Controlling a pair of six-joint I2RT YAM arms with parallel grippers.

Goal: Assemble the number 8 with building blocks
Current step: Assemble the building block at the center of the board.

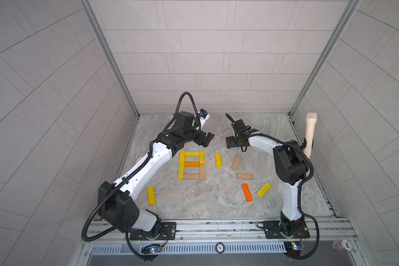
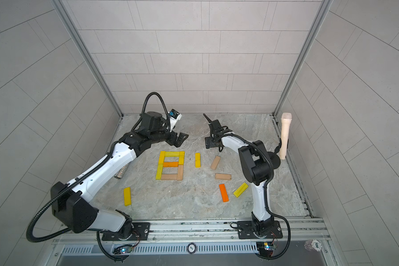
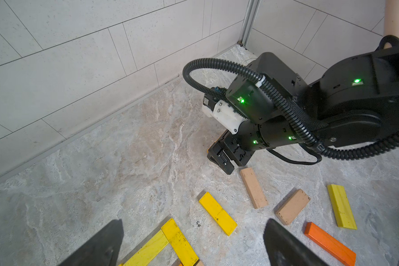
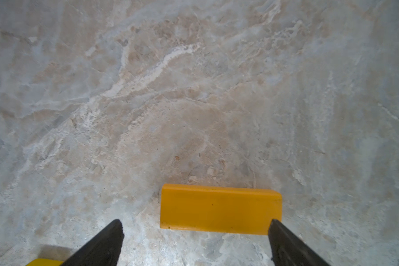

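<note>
In both top views the 8 (image 1: 191,164), built of 7 building blocks (image 1: 181,169), lies closed at the centre of the table (image 1: 217,205), with 6 spare bars (image 1: 245,176) scattered around it. The left gripper (image 1: 207,139) hovers wide open and empty just beyond the top bar (image 1: 192,153), so a low retreat could knock it askew. The right gripper (image 1: 234,142) hides whatever lies beneath it. The left wrist view cuts off most of the figure. In the right wrist view the jaws stand fully apart, holding nothing, yet 1 fingertip (image 4: 277,228) overlaps a corner of a yellow block (image 4: 220,208) lying flat. Contact cannot be judged, and a slanted lift might drag it.
</note>
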